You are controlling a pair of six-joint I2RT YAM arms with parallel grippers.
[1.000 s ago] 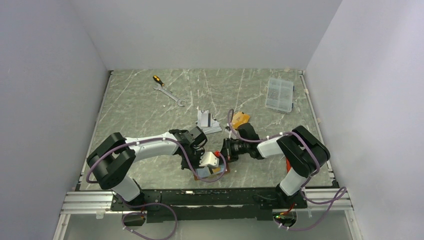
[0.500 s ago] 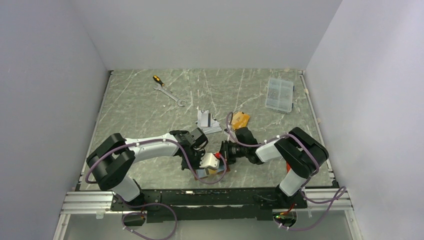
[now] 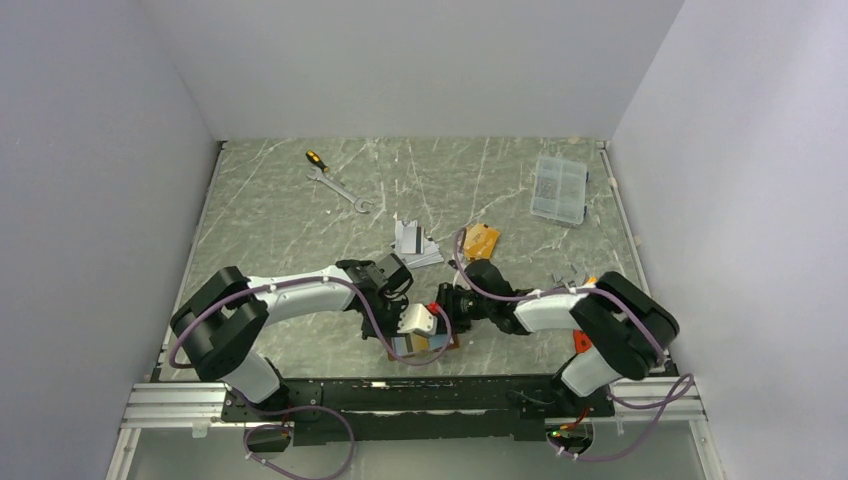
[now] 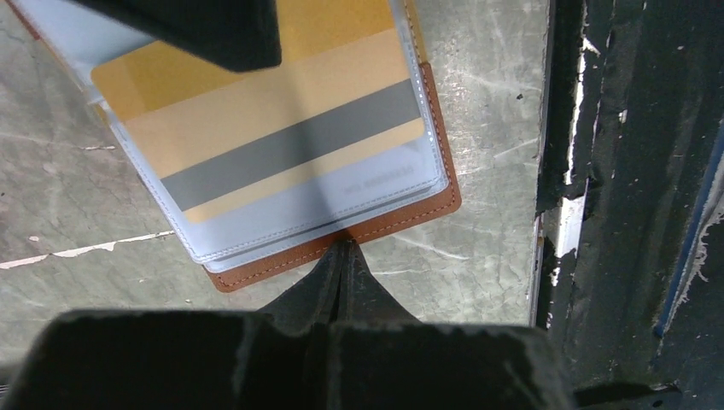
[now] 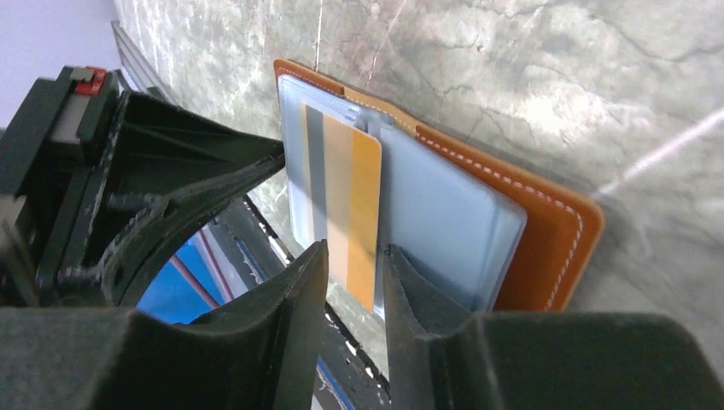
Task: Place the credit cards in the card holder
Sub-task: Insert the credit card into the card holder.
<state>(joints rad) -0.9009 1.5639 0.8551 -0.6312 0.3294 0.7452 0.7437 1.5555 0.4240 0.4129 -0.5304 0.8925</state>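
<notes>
Right gripper (image 5: 354,249) first: its two fingers stand slightly apart with the near end of a gold-orange card (image 5: 352,179) between them, and I cannot tell whether they actually pinch it. The card's far end is tucked into a clear sleeve of the card holder (image 5: 546,231), which lies open and flat on the table (image 5: 512,68) by its near edge. Opposite, the left gripper (image 4: 341,252) has its fingers pressed together, tips touching the holder's brown border. Farther back, gold cards (image 3: 481,240) and silver cards (image 3: 413,242) lie loose, well apart from the holder.
</notes>
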